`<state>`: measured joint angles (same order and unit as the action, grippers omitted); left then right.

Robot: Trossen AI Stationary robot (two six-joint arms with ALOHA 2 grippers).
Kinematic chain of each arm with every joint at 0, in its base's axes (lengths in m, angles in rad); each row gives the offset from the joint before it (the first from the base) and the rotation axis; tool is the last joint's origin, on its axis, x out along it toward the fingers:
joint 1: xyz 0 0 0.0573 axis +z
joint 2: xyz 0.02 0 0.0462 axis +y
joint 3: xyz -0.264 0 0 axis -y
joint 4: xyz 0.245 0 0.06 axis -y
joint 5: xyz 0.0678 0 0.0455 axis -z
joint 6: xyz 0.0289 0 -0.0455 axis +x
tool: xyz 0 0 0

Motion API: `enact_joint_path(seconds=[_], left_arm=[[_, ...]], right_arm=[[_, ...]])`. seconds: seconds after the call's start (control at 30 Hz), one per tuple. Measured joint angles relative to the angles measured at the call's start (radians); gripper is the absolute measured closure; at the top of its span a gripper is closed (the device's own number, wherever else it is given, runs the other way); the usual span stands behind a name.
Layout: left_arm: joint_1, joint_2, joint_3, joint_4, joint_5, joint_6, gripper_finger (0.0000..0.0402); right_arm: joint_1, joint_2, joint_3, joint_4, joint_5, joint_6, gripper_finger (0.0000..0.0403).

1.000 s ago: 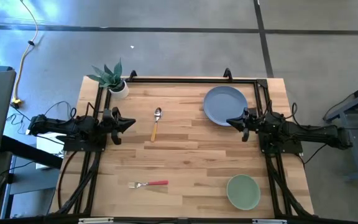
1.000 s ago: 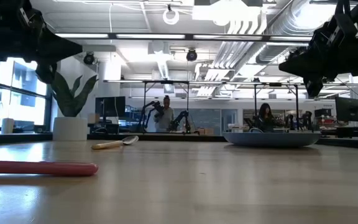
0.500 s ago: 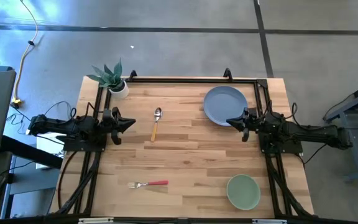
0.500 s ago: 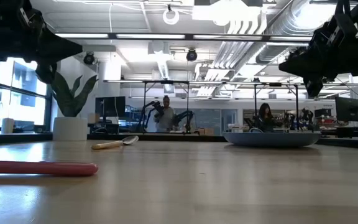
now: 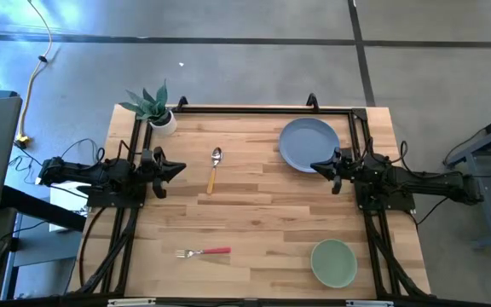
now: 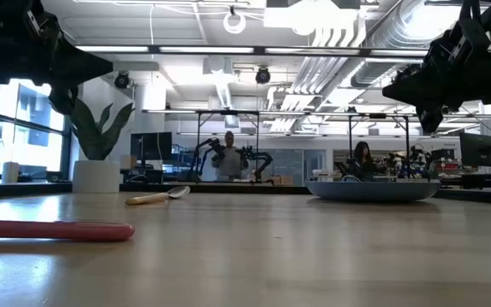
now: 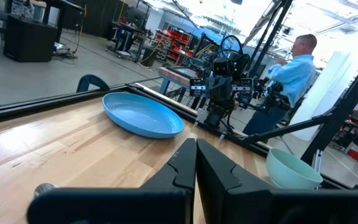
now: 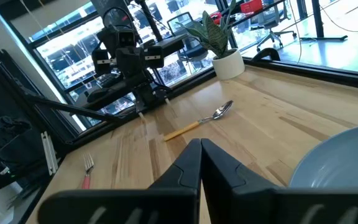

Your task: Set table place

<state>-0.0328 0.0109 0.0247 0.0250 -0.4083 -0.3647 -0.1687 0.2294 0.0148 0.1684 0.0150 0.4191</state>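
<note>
Behind the desk (image 5: 254,205), people work in a bright lab. On its wood top, taking the blue plate (image 5: 309,143) as landmark: the right end effector (image 5: 320,167) hangs at its near edge, fingers together. Well to the plate's left lies a spoon (image 5: 214,167), then the left end effector (image 5: 177,168), fingers together. A fork (image 5: 203,251) and green bowl (image 5: 333,262) lie nearer the front.

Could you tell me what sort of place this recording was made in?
Most likely a robotics lab or open workshop. Beyond the table the low view shows more robot arms at another bench, a person at a workstation, and exposed ceiling ducts with strip lighting.
</note>
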Motion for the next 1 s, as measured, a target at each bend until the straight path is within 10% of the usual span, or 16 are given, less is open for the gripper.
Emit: enact_joint_path(seconds=[0.53, 1.0], left_arm=[[0.0, 0.0, 0.0, 0.003, -0.014, -0.063, 0.0401], [0.0, 0.0, 0.0, 0.004, -0.095, -0.077, 0.0401]], right_arm=[[0.0, 0.0, 0.0, 0.001, 0.006, -0.04, 0.0403], [-0.001, 0.0, 0.02, 0.053, 0.29, 0.178, 0.0403]])
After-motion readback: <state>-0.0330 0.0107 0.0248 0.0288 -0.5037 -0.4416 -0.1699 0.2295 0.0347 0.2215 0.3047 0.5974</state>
